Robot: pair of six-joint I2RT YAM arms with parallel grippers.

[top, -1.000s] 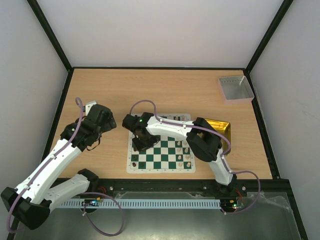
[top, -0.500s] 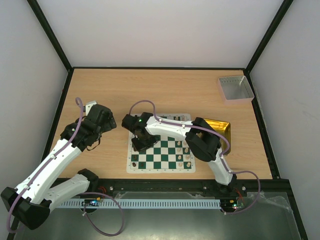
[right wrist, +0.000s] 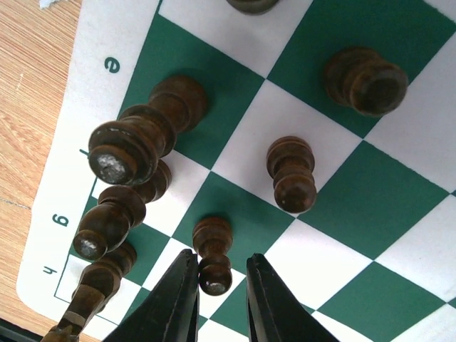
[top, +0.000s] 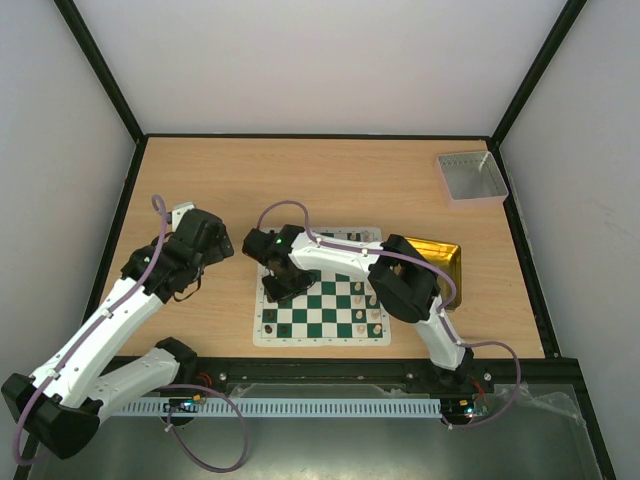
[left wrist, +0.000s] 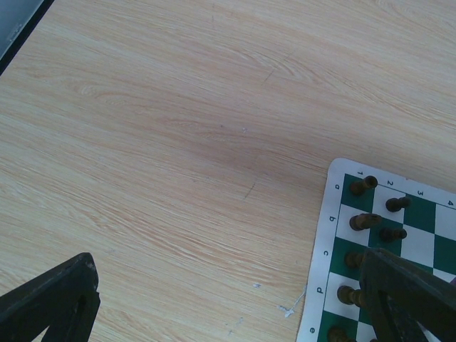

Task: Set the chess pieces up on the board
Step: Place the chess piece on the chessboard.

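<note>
**Top external**
Table (top: 330,190): light wood, carrying everything listed here.
Board (top: 320,341): lies flat at the near middle of the table.
Dark pieces (top: 270,320): stand along the board's left side.
Cream pieces (top: 373,305): stand in the board's right-hand columns.
Yellow tray (top: 447,262): just beside the board's far right corner, partly behind the right arm.
Grey tray (top: 472,178): at the table's far right, well apart from the board.
Left gripper (top: 205,238): over bare wood, left of the board.
Right gripper (top: 283,287): low over the board's left part, among the dark pieces.

**Left wrist**
Left fingers (left wrist: 53,299): spread wide with nothing between them.
Beneath: bare wood, with a board corner and upright dark pieces at lower right.

**Right wrist**
Right fingers (right wrist: 171,306): set closely on either side of one piece's head. A sliver of board shows on one side, so I cannot tell whether they grip it.
Dark pawn (right wrist: 212,239): upright on a green square, with its head between those fingers.
Neighbours: taller dark pieces crowd the lettered border.
</note>
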